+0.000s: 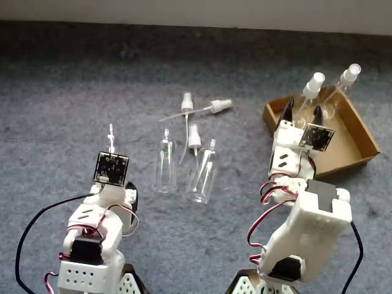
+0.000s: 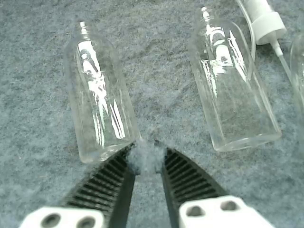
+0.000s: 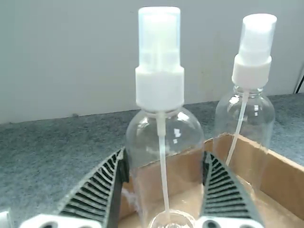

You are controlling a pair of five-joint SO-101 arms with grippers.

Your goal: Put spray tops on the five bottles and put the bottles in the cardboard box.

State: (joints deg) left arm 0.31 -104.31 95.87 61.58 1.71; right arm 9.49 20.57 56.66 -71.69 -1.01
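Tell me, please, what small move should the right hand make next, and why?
Probably open the right hand and pull back: it grips a capped spray bottle that already stands upright in the cardboard box, beside a second capped bottle.

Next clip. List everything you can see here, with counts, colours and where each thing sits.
cloth: 1, grey, covering the table.
cardboard box: 1, brown, far right of the table.
capped bottles: 2, clear with white spray tops, standing in the box.
uncapped bottles: 3, clear, lying on the cloth, one at the left, two mid-table.
loose spray tops: 3, white with dip tubes, by and beyond the two middle bottles.
wall: 1, pale, behind the table.
left gripper: 1, black, shut, tips at the base of one uncapped bottle.
right gripper: 1, black, shut on the nearer capped bottle.
arms: 2, white, red and black wires, near edge.
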